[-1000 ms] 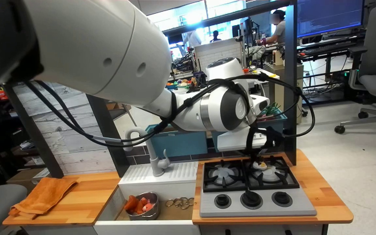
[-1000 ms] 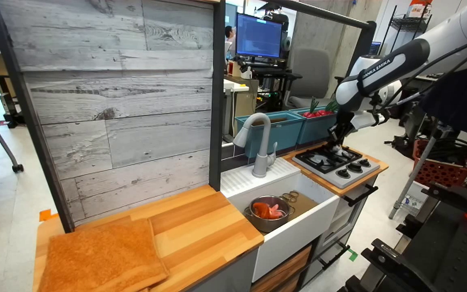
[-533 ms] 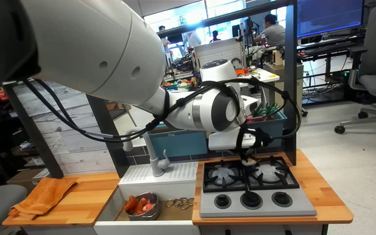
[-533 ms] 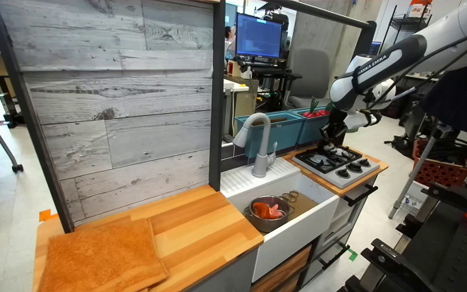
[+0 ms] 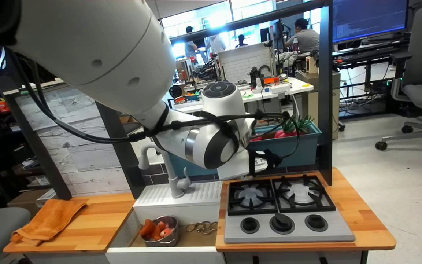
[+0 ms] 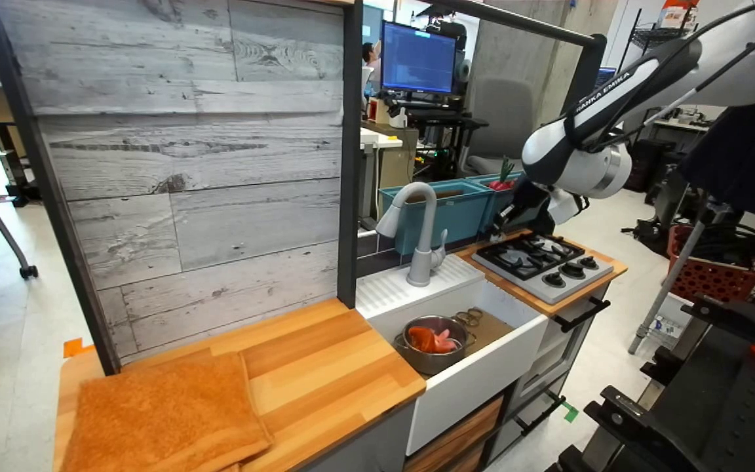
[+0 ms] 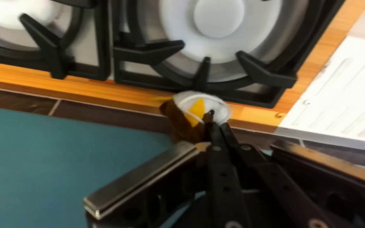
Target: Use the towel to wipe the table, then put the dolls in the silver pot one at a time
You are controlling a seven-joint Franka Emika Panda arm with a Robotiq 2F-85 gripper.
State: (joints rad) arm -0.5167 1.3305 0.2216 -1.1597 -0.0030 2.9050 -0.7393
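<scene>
The gripper [image 7: 217,122] is pinching a brown, white and yellow doll [image 7: 196,111] between its tips, holding it near the stove [image 5: 264,220], well apart from the silver pot [image 6: 433,362], which is sitting in the sink [image 6: 472,393]

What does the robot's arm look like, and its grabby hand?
The arm is white and rounded, with dark grey parts, a silver band and black cables strapped along it. In an exterior view, lettering on it reads EMIKA, with the word before it partly covered. The gripper is mostly black, with slim fingers, round screw heads and shiny metal edges.
</scene>
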